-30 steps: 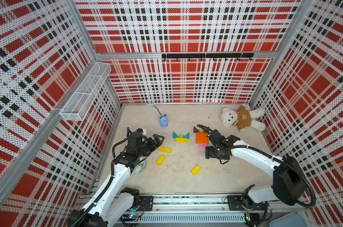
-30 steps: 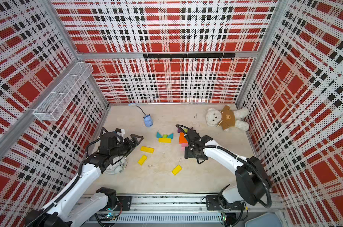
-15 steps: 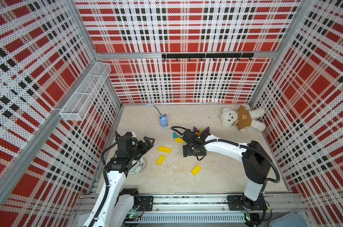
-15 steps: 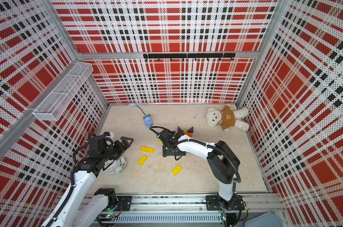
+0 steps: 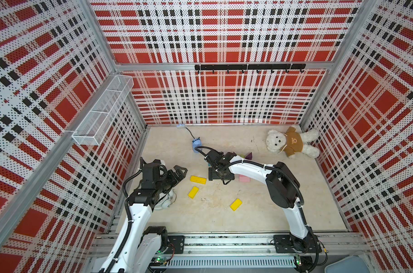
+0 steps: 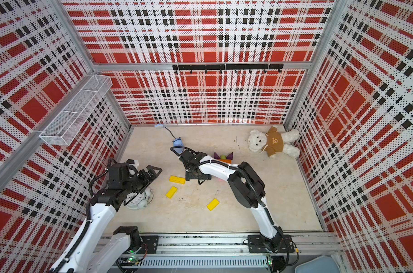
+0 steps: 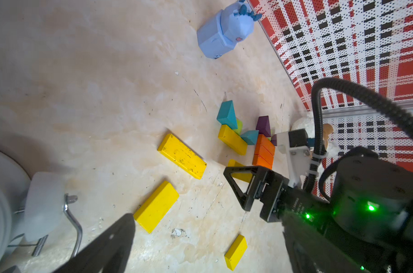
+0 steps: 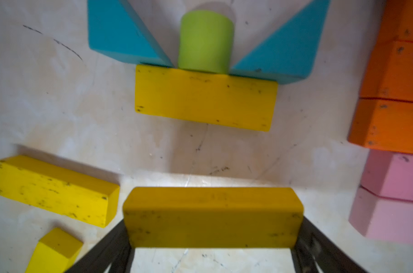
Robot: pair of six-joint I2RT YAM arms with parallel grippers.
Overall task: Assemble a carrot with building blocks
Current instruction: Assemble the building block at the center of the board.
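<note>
Yellow bar [image 8: 212, 217] sits lengthwise between my right gripper [image 8: 213, 245] jaws, clamped at its ends, just below the teal-and-lime top; rigid, light, painted-slick I'd guess. Left gripper [image 7: 177, 208] spread wide, empty.

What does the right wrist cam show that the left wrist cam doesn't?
Right wrist only: the pink blocks, and a close look at the held yellow bar spanning the right claw end to end.

Left wrist only: the blue toy, the white alarm clock and a purple triangle.

Both: the teal triangles, the lime stub between them, the base yellow bar against them, the orange stack, and a loose yellow bar.
</note>
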